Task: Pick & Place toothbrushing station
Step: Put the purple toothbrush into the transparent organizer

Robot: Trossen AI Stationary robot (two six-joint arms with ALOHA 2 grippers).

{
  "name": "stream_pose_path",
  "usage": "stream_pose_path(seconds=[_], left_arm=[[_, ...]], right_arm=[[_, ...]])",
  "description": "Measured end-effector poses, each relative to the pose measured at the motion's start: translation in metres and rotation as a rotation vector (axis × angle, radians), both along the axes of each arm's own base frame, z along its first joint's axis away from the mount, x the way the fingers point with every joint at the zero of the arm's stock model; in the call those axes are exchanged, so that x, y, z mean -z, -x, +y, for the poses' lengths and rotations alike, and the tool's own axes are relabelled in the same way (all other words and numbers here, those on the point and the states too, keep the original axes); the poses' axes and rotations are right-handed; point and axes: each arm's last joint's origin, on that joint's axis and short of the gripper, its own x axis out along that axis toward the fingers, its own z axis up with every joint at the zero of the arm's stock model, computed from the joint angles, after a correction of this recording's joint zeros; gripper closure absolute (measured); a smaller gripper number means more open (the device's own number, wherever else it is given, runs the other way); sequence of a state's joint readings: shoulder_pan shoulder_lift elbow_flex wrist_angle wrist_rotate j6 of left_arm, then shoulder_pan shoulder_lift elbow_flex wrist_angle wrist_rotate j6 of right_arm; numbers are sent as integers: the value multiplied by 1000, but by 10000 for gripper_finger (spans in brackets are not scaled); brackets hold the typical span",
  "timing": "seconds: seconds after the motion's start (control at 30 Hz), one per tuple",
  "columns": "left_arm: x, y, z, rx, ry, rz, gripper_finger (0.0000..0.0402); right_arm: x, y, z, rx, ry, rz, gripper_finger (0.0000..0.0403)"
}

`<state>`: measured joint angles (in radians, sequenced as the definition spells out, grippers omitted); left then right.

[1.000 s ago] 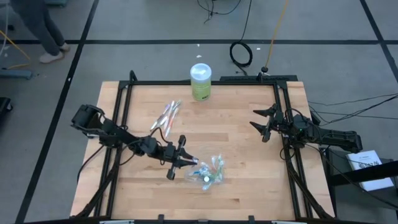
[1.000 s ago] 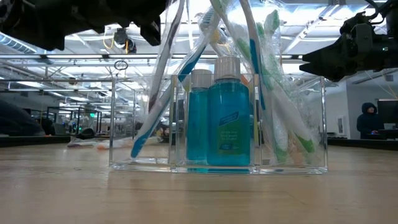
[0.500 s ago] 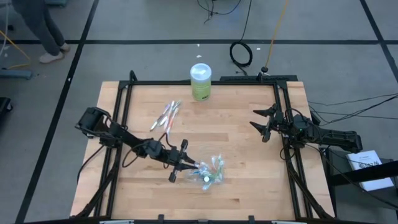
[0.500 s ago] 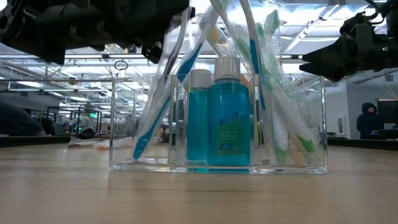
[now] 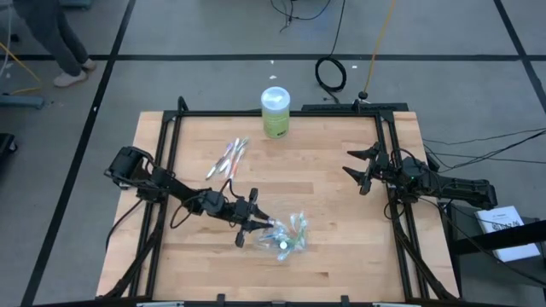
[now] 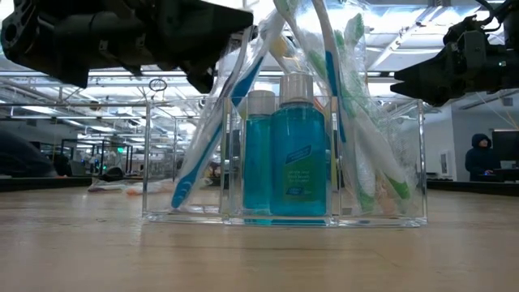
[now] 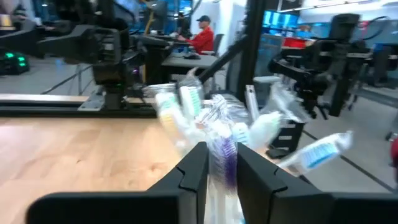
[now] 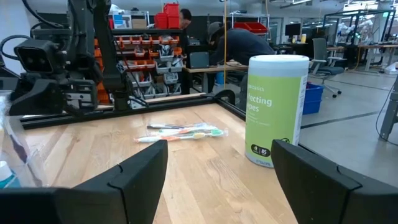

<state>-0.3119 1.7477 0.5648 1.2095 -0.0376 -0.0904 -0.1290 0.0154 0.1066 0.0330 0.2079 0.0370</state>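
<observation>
The toothbrushing station [image 6: 284, 162] is a clear compartmented box on the table, near its front middle [image 5: 288, 235]. It holds blue bottles [image 6: 296, 154] and several toothbrushes standing tilted. My left gripper [image 5: 256, 225] points level at the box's left side and is shut on a purple-bristled toothbrush [image 7: 227, 163]. In the low view it hangs dark above the left compartment [image 6: 212, 58]. My right gripper [image 5: 357, 169] waits open at the table's right edge, with nothing between its fingers [image 8: 219, 149]. My left gripper pinches the toothbrush at its bristle head, between its two fingers. The fingers come in level from the table's left and lie across the brush. The brush leans head-up, its lower end down in the station's left compartment [image 6: 188, 182].
A few loose toothbrushes [image 5: 228, 159] lie on the wood left of centre, also in the right wrist view [image 8: 180, 132]. A green-and-white wipes canister [image 5: 275, 112] stands at the far edge. A black frame rail [image 5: 162, 170] borders the table. A person's legs [image 5: 51, 43] show at the far left.
My left gripper has come down and slightly toward the station, carrying the toothbrush. The brush has sunk deeper into the left compartment and still leans.
</observation>
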Motion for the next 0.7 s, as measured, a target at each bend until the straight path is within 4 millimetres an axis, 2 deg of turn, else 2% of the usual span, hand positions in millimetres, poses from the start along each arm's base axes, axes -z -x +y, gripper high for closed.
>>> stream_pose_path(seconds=[0.43, 0.7], left_arm=[[-3, -1, 5, -123, 53, -11, 268], [-12, 1, 4, -121, 39, -50, 191]], right_arm=[[0, 0, 0, 0, 0, 0, 124], [0, 0, 0, 0, 0, 0, 124]])
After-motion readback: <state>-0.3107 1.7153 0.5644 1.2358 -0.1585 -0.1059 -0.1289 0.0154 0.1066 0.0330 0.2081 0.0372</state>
